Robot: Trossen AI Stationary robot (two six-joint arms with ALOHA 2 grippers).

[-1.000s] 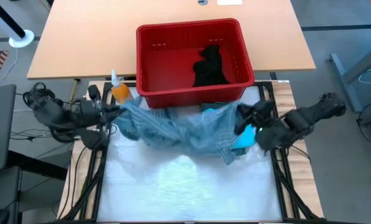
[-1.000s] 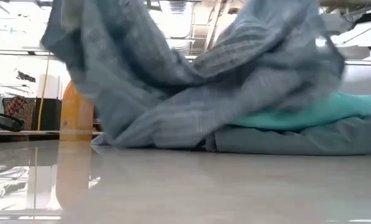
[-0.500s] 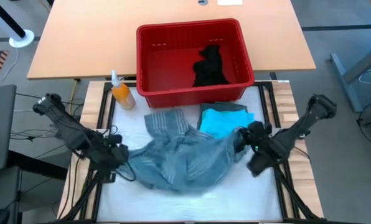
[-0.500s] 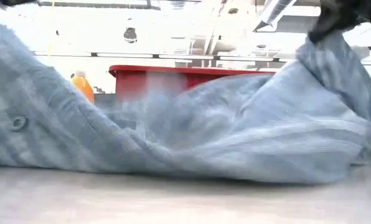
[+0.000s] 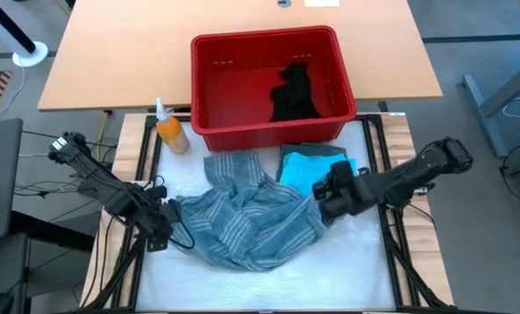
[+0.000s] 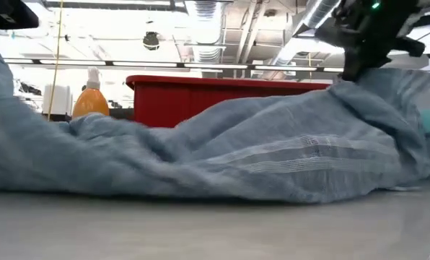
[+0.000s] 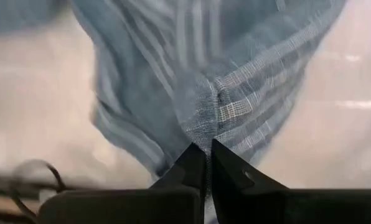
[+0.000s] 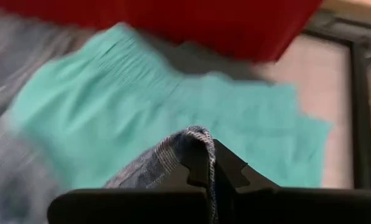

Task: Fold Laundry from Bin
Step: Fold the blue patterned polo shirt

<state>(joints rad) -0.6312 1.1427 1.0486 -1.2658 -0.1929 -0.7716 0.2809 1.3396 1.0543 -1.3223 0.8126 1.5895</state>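
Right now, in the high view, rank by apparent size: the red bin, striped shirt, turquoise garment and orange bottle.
1. red bin and striped shirt: alike, not ranked
2. turquoise garment, partly covered
3. orange bottle

From overhead I get even, bright light with soft shadows. At table height, ceiling lights (image 6: 200, 11) blow out the background and glare off the tabletop (image 6: 215, 224). Both wrist views smear with motion blur; the striped shirt (image 7: 210, 74) stays fairly legible.
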